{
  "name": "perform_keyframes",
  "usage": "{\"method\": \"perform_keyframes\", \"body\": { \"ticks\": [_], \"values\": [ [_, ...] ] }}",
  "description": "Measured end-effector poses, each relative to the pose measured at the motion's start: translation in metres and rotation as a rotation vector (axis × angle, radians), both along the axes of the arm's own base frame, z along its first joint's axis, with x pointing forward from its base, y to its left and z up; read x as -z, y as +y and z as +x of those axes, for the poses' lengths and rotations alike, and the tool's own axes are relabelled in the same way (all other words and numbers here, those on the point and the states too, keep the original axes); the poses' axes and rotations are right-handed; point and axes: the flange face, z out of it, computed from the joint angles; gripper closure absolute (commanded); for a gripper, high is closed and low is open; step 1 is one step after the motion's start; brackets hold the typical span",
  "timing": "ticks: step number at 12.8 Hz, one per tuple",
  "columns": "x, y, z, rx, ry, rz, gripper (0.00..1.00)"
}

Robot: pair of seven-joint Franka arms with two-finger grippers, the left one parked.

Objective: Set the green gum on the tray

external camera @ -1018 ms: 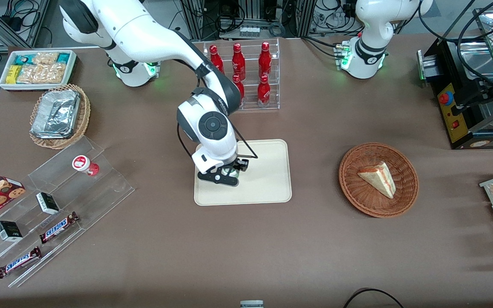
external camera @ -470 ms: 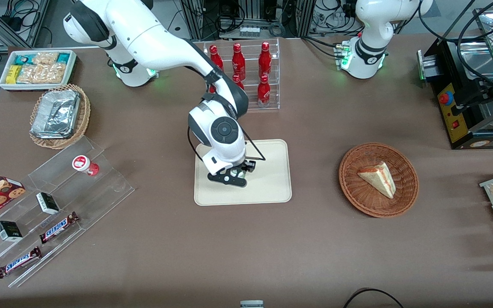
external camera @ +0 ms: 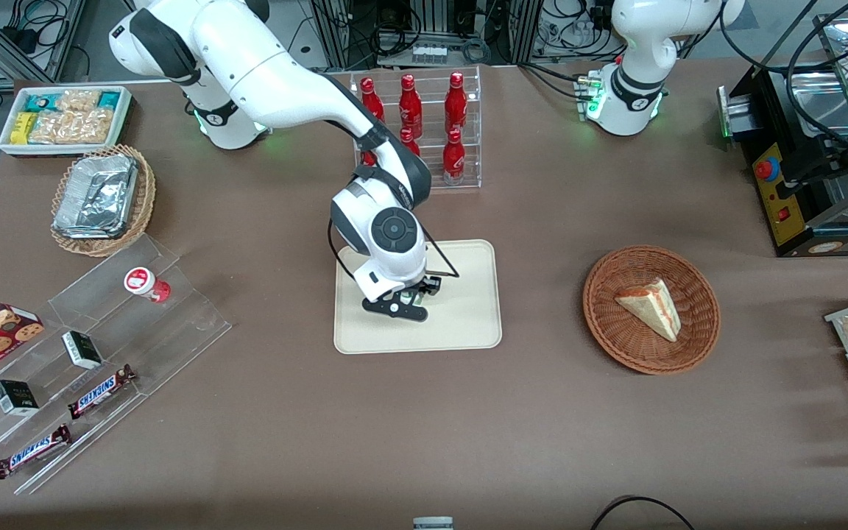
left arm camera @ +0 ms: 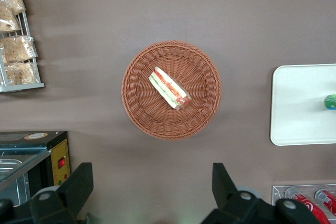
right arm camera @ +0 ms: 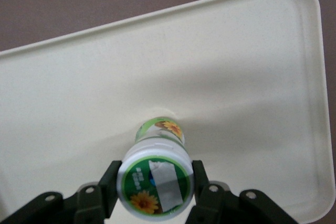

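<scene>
Fingers (right arm camera: 202,184) of your gripper (right arm camera: 155,187) were clamped on the green gum (right arm camera: 155,179), its base at or just above the tray (right arm camera: 252,66), so you needed to settle it upright before letting go, then lift straight up.
</scene>
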Motion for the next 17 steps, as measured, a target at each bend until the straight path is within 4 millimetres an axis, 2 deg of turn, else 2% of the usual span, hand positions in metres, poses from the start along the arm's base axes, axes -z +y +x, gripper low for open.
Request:
{"method": "perform_keyframes", "body": {
  "ticks": [1,2,3,10,14,17],
  "values": [
    [0.002,0.0,-0.001,-0.001,0.002,-0.002,0.49],
    [0.003,0.0,-0.001,-0.001,0.003,-0.003,0.29],
    [0.003,0.0,-0.001,-0.001,0.003,-0.003,0.0],
    [-0.004,0.008,-0.003,-0.03,-0.007,0.007,0.0],
    [-0.027,0.003,0.0,-0.121,0.008,-0.003,0.0],
    [-0.061,-0.014,0.003,-0.199,0.045,-0.024,0.0]
  ]
}}
